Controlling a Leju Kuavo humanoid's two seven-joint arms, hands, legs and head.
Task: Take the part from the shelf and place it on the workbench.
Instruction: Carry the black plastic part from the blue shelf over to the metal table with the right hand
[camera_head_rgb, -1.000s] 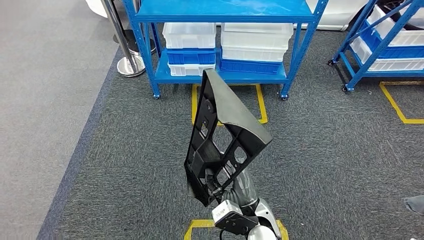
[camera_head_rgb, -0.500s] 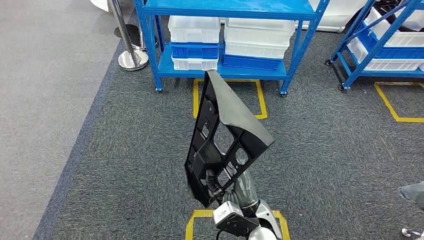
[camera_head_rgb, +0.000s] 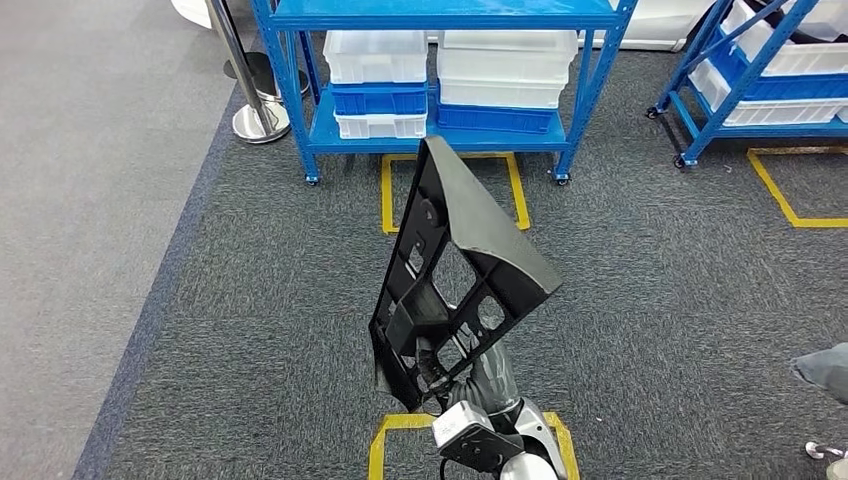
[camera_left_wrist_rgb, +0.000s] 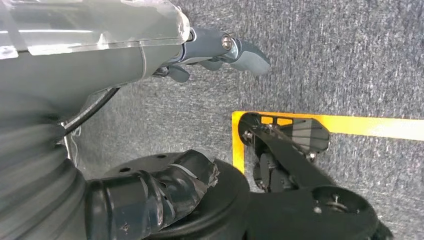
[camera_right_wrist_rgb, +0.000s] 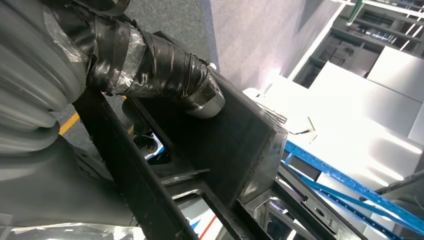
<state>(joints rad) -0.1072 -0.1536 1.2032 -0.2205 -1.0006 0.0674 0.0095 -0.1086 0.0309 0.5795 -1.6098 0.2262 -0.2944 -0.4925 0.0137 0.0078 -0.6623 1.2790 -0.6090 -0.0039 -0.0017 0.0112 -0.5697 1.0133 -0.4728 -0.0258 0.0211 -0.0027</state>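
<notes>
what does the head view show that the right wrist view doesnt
Head view alone: the whole black part held up over the grey carpet, the yellow floor markings, the white and blue bins on the blue shelf's lower level, and a chrome post base.

Right wrist view alone: the right hand's taped thumb pressed against the part's flat panel, seen up close, and a bright white surface behind.

Both: the part, the right hand holding it, and the blue shelf.

The whole view is shifting, so the camera is moving: the blue shelf (camera_head_rgb: 440, 80) is sliding upward and the part (camera_head_rgb: 455, 275) is tilting slightly away from it.
</notes>
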